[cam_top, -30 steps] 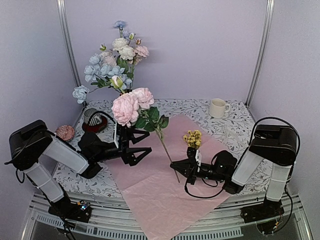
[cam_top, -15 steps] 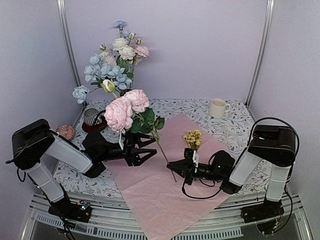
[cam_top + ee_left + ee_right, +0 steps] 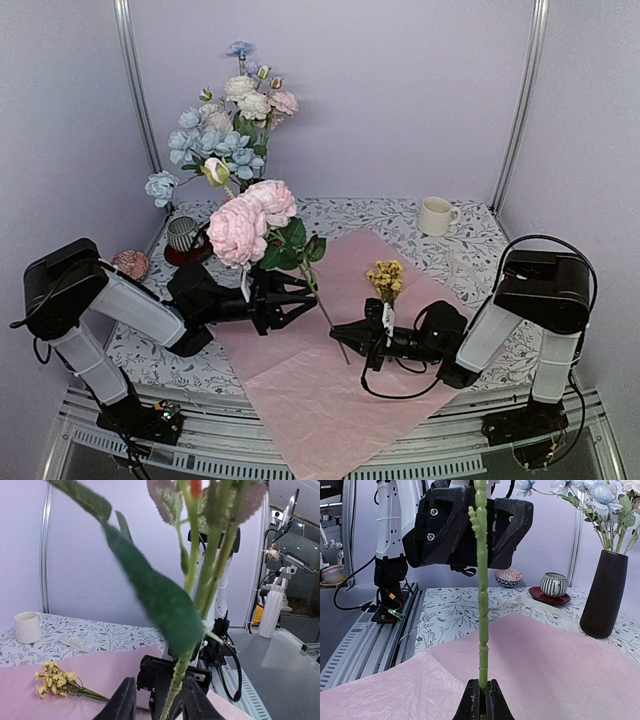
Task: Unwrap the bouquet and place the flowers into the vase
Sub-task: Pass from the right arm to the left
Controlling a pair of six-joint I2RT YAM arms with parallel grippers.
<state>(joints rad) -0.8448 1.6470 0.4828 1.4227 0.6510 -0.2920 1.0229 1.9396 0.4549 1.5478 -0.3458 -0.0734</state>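
Two arms meet over the unfolded pink wrapping paper, which lies flat on the table. My right gripper is pressed together on the lower end of the rose stem and holds it nearly upright in its own camera. The pink roses of this stem stand above the left arm. My left gripper has one finger on each side of the same stem, higher up. I see a gap on one side, so it is not clamped. The vase stands at the back left, just beside the paper's edge, with blue and white flowers already in it. A small yellow cluster lies on the paper near the right gripper. The white mug is at the far right, well apart.
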